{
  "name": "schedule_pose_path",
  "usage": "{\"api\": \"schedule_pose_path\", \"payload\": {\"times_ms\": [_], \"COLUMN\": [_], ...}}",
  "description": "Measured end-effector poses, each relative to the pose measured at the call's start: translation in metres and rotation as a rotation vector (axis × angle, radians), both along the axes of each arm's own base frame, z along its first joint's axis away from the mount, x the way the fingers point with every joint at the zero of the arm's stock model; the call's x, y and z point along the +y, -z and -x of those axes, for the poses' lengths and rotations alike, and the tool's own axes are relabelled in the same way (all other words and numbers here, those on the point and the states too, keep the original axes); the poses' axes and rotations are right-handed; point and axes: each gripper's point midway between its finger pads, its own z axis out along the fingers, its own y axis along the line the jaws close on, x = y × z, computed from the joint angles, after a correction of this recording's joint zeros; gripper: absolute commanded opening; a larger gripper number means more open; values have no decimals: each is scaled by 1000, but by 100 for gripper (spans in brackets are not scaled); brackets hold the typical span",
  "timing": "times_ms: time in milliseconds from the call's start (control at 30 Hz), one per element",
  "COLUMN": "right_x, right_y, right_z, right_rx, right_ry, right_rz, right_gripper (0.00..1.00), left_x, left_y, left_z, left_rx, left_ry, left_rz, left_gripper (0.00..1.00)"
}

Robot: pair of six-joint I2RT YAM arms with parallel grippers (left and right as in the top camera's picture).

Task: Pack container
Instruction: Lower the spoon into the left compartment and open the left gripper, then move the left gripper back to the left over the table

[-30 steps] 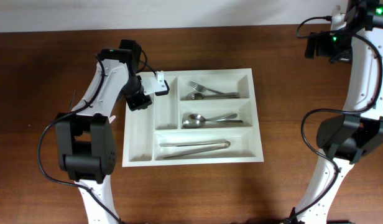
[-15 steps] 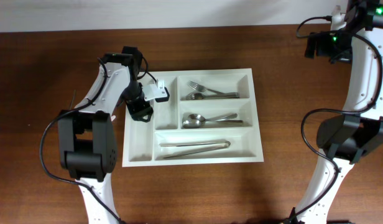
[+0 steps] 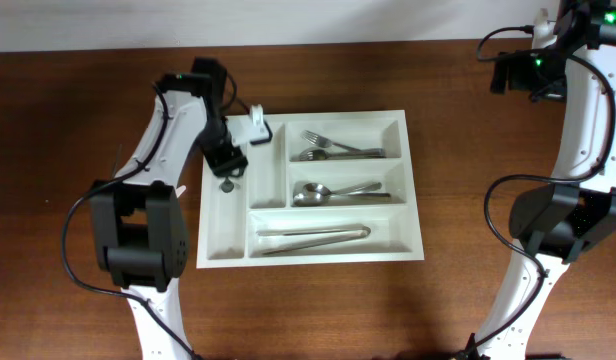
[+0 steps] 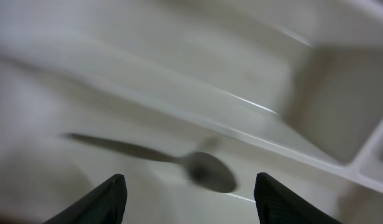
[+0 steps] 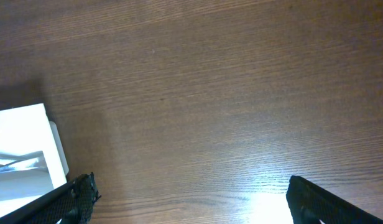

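The white container (image 3: 414,200) lies in the middle of the table. My left gripper (image 3: 227,160) hangs over its far-left narrow compartment, open, with nothing between its fingers (image 4: 110,199). Just below them a small metal spoon (image 4: 204,171) shows blurred against the compartment floor; from overhead its bowl is the spoon (image 3: 226,184) seen as a dark spot. My right gripper (image 5: 198,208) is open over bare wood at the table's far right (image 3: 510,72), holding nothing. A corner of the container (image 5: 23,143) shows at the left of the right wrist view.
Forks (image 3: 333,150) fill the upper short compartment, spoons (image 3: 338,192) the lower short one, and tongs (image 3: 313,238) the long horizontal one. The second narrow compartment (image 3: 268,170) holds nothing. Brown wood surrounds the tray, and a pale wall runs along the far edge.
My left gripper went from shut to open and let go of the small spoon into the far-left compartment, then drew back slightly toward the far rim. The right arm stayed still.
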Motion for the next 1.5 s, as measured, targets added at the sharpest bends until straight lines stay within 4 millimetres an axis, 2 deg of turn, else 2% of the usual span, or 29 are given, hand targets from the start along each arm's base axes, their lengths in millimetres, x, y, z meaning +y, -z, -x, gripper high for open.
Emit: {"api": "schedule_pose_path", "payload": {"times_ms": [100,200,267,333,467,500,533,567,633,667,700,733,767,967,1133,1333,1500], "right_x": [0,0,0,0,0,0,0,0,0,0,0,0,0,0,0,0,0], "right_y": [0,0,0,0,0,0,0,0,0,0,0,0,0,0,0,0,0], "right_z": [0,0,0,0,0,0,0,0,0,0,0,0,0,0,0,0,0], "right_rx": [0,0,0,0,0,0,0,0,0,0,0,0,0,0,0,0,0], "right_ry": [1,0,0,0,0,1,0,0,0,0,0,0,0,0,0,0,1], "right_rz": [0,0,0,0,0,0,0,0,0,0,0,0,0,0,0,0,0], "right_gripper": [99,99,99,99,99,99,99,99,99,99,99,99,99,99,99,99,99], "left_x": [3,15,28,48,97,109,119,130,147,152,156,159,160,168,184,201,212], "left_y": [-25,-54,-67,-72,-69,-69,-68,-68,-66,-66,-65,-64,-64,-56,-35,-12,8], "left_z": [-24,-48,-58,-62,-54,-52,-50,-47,-38,-35,-31,-24,-20,0,18,24,40], "left_rx": [-89,-182,-218,-219,-170,-159,-148,-131,-88,-68,-48,-17,2,93,144,147,177], "left_ry": [-73,-221,-343,-491,-787,-857,-917,-988,-1078,-1109,-1134,-1161,-1172,-1262,-1354,-1405,-1436], "left_rz": [-16,-40,-39,-35,-39,-36,-31,-17,9,23,33,39,39,26,-43,-69,-124], "left_gripper": [71,77,78,78,78,76,64,59,57,61,74,96,99,99,99,100,90]}}
